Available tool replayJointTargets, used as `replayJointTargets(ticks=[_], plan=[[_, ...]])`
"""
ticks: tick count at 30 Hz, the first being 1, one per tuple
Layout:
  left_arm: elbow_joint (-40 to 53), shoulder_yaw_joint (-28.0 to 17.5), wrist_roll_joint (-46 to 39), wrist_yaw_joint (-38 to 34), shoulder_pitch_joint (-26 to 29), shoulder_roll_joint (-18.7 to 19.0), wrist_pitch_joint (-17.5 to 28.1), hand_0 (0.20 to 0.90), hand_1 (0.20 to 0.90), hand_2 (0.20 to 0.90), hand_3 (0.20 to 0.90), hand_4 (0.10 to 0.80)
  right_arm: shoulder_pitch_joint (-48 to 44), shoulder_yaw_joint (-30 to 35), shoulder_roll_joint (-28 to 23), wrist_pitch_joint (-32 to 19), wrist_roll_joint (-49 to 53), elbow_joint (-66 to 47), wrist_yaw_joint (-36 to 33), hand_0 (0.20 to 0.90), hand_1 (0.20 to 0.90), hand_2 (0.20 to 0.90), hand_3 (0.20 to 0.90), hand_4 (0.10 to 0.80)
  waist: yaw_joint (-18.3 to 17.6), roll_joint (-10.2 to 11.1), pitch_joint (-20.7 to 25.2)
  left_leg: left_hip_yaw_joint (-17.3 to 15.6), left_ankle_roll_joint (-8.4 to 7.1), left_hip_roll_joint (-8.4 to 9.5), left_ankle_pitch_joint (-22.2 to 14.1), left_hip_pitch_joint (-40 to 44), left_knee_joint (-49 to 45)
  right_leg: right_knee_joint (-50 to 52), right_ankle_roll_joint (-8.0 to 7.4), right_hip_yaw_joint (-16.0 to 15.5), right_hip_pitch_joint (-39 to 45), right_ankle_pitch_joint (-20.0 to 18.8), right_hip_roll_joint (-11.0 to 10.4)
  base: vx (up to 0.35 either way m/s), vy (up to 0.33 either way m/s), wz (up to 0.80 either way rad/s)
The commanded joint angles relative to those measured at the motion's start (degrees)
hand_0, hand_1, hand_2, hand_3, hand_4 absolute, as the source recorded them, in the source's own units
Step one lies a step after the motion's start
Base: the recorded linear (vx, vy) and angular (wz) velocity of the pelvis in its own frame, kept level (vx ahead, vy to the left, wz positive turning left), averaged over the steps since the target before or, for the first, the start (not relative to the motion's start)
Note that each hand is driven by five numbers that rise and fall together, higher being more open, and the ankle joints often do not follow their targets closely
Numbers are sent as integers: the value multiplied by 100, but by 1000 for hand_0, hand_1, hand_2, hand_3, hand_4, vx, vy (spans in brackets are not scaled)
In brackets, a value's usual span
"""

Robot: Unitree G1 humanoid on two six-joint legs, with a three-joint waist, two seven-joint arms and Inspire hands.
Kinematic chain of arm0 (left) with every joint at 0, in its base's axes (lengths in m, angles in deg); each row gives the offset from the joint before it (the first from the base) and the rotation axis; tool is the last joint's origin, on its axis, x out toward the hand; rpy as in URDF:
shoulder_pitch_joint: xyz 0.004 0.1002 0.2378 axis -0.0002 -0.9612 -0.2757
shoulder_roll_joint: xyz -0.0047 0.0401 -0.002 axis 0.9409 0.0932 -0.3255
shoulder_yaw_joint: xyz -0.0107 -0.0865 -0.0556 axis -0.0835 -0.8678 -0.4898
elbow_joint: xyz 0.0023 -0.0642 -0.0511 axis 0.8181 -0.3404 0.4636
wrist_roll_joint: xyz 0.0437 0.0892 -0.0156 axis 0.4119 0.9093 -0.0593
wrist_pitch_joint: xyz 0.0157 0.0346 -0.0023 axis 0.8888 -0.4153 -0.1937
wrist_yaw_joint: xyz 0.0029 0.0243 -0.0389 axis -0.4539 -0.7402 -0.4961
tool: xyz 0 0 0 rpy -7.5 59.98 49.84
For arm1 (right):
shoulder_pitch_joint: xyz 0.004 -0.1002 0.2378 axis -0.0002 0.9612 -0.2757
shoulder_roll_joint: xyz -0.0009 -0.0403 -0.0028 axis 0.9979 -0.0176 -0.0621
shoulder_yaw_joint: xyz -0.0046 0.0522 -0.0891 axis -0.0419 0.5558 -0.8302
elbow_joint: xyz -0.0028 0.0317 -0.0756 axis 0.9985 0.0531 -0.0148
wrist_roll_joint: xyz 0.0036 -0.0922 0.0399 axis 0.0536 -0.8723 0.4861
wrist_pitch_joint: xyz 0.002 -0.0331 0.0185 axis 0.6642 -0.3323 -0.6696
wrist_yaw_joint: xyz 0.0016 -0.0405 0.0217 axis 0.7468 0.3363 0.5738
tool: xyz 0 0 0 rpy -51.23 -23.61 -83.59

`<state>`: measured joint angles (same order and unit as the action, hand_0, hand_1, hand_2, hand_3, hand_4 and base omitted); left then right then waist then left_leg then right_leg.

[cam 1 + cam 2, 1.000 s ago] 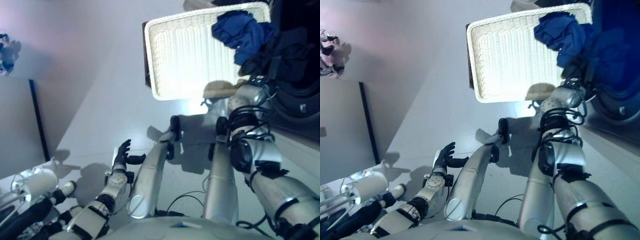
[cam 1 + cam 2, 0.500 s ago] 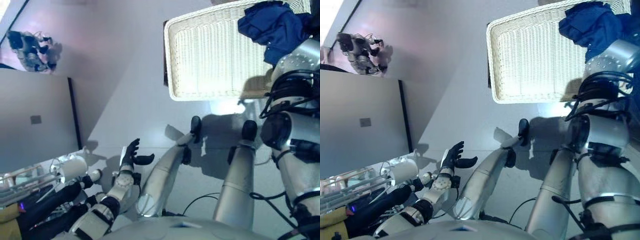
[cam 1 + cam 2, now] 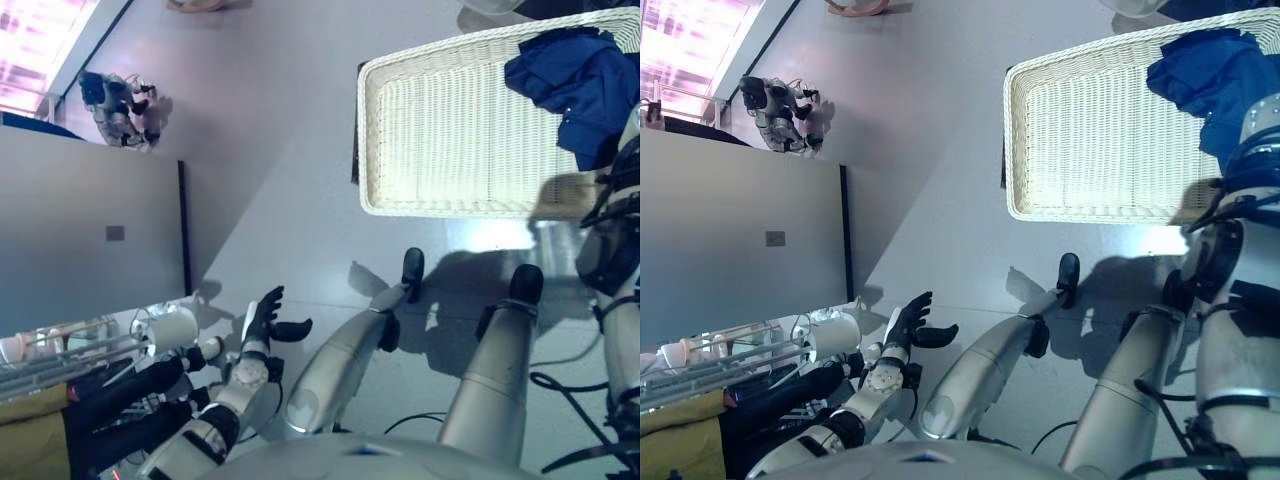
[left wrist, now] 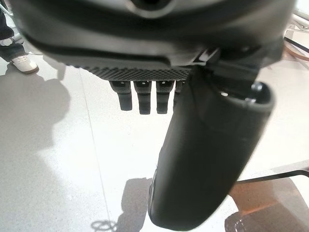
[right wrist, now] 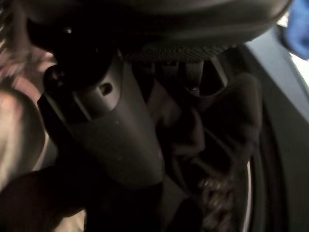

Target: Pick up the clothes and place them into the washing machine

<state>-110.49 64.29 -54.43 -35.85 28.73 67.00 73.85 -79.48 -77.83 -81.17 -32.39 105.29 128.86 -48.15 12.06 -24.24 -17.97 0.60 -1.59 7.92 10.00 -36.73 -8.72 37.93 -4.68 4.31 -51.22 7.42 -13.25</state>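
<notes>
Beside the white wicker basket [image 3: 450, 140], at its far right corner, blue clothes [image 3: 575, 80] drape over the rim. Well away from the basket, low over the pale floor [image 3: 290, 200], the left hand [image 3: 262, 318] hangs with fingers straight and spread, holding nothing. Right hand [image 5: 130, 121] shows in its wrist view, fingers curled into a dark garment [image 5: 217, 125], gripping it.

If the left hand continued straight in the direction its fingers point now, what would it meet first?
Probably nothing near. The left hand is open, and its wrist view shows only bare floor past the fingers. It holds no clothing. Depth is unclear, so the floor would likely come first.
</notes>
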Motion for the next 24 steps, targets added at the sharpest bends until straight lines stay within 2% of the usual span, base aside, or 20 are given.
replayJointTargets(ticks=[1,3,9,15,24], plan=[[-659,-458,311,-522,-54,334,92,900,900,900,900,800,-928,-2208,-1056,1281,-3489,-362,-785,900,900,900,900,800,-149,72,512,-339,-109,-42,-510,-134,-279,-805,82,-84,584,-130,438,-5,27,-11],[-674,-543,309,-645,-37,269,118,900,900,900,900,800,-762,-2144,-785,1336,-3526,-602,-764,900,900,900,900,800,-222,107,503,-377,-84,-75,-528,-129,-242,-913,78,-59,587,-173,478,11,17,-27],[-826,-493,179,-634,16,174,133,900,900,900,900,800,-458,-1562,-241,827,-2546,-709,-463,900,900,900,900,800,-294,156,522,-396,-58,-115,-522,-18,-96,-1080,89,-14,691,-212,529,16,12,-21],[-1073,-497,24,-538,100,107,30,900,900,900,900,800,-249,-891,340,196,-895,-675,219,900,900,900,900,800,-376,163,516,-411,-65,-107,-489,188,91,-1240,85,23,855,-257,563,19,30,-4],[-1175,-405,82,-331,196,99,-111,900,900,900,900,800,296,-446,1308,-196,398,-1084,1193,900,900,900,900,800,-465,297,490,-442,-23,-142,-479,333,170,-1453,97,60,1060,-376,645,-1,18,-7]])
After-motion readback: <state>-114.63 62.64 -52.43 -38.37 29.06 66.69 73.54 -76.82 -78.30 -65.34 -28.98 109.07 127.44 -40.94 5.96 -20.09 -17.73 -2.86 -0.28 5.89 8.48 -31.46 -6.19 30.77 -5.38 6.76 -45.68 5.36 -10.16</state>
